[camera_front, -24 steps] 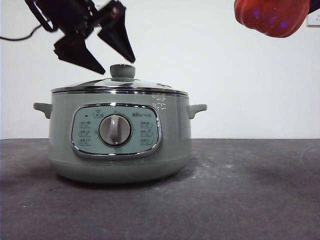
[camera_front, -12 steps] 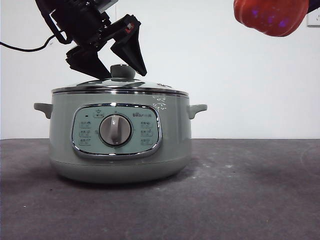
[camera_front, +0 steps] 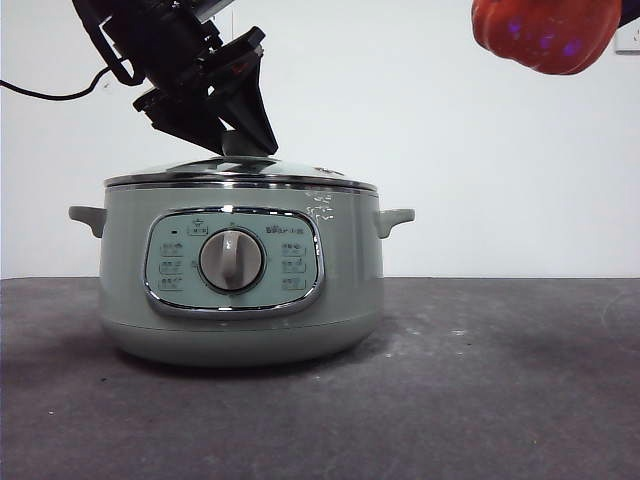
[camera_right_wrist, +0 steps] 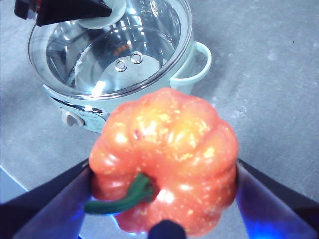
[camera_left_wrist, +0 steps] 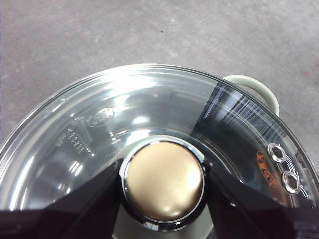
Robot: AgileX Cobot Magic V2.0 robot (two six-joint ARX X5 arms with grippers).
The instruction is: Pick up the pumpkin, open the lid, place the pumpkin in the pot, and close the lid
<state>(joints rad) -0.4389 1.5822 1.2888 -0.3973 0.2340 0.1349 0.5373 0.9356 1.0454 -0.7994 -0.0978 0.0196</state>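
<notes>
The pot [camera_front: 240, 275] stood left of centre on the dark grey counter [camera_front: 480, 380] in the front view, its button panel and dial facing the camera, with the lid [camera_front: 240, 170] seated on its chrome rim. In the upper left of that frame the left gripper [camera_front: 237, 140] reached down at a slant onto the lid's knob [camera_left_wrist: 163, 181]; its wrist camera showed the two black jaws set on either side of the gold-capped knob, touching it and pinching it between them. The lid lay flat on the pot, and through the glass the empty steel bowl showed. At the top right corner of the front view hung the pumpkin [camera_front: 545, 35], high above the counter and well apart from the pot. The right gripper [camera_right_wrist: 164, 191] held it, jaws pressed against its two flanks, with the curved green stem [camera_right_wrist: 122, 199] turned toward the wrist camera and the pot visible beneath in the upper left of that frame.
</notes>
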